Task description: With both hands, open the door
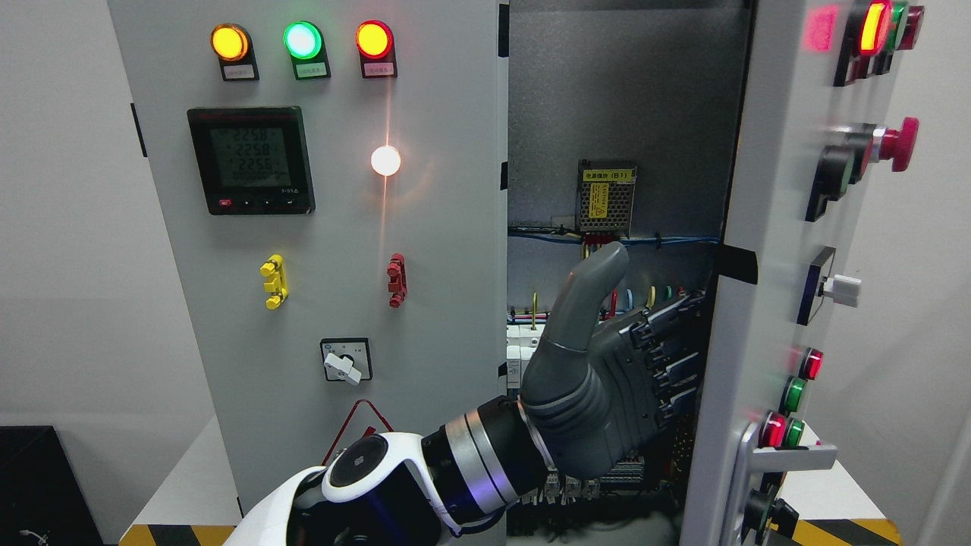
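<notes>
Two doors front this grey electrical cabinet, and they stand very differently. At the far left of the frame a plain pale wall runs down to a dark box (34, 485) in the lower left corner. Next comes the left door (318, 227), closed and facing the room, with three lit lamps along its top: amber (229, 42), green (303, 39) and red (374, 39). Below them sits a black digital meter (250, 159), then a glowing white lamp (385, 160), a yellow clip (273, 281) and a red clip (396, 280), and lower down a white rotary switch (346, 361).

From the bottom edge left of the middle, the white and black arm rises toward the centre, where the left hand (607, 379) reaches into the gap. Its thumb points straight up, and its fingers (671, 349) are open beside the inner edge of the right door (747, 303).

Behind the hand the cabinet interior (622, 114) shows a grey back plate, a small meshed power unit (606, 197) with yellow labels, blue wiring and rows of terminals.

That right door is swung out toward the viewer, seen nearly edge-on at the right of the frame, carrying lamps, a red mushroom button (899, 143) and a silver handle (789, 455). Pale wall fills the far right, and a yellow-and-black striped edge (850, 529) runs along the bottom.
</notes>
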### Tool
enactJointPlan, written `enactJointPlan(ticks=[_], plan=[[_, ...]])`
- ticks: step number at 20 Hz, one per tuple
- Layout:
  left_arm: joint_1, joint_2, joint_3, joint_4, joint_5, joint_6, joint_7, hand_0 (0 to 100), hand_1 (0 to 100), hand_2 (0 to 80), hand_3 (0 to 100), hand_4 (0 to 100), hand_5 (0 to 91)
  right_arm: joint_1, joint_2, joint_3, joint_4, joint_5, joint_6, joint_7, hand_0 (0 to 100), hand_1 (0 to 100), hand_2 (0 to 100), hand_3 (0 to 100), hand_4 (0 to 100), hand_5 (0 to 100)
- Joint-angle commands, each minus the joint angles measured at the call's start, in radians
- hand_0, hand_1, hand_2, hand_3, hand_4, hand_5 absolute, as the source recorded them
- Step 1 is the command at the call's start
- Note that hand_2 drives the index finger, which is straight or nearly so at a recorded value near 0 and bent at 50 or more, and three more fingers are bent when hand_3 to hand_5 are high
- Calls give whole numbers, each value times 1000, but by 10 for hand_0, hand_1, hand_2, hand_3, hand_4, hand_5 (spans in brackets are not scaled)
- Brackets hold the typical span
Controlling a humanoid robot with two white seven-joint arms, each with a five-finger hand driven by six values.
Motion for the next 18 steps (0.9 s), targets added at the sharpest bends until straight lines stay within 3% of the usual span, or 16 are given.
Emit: enactJointPlan(ticks=[1, 8, 18], plan=[[-2, -89, -63, 9, -4, -2, -1, 0, 0, 0, 0, 0, 0, 0, 0, 0, 0, -9, 0, 0, 191, 0, 0, 0, 0, 0], [-31, -171, -139, 72, -38, -11, 0, 0, 0, 0, 0, 0, 0, 0, 0, 0, 0, -9, 0, 0, 191, 0, 0, 0, 0, 0], [-54, -300, -143, 172, -50, -2, -1, 0, 0, 0, 0, 0, 0, 0, 0, 0, 0, -9, 0, 0, 191, 0, 0, 0, 0, 0]])
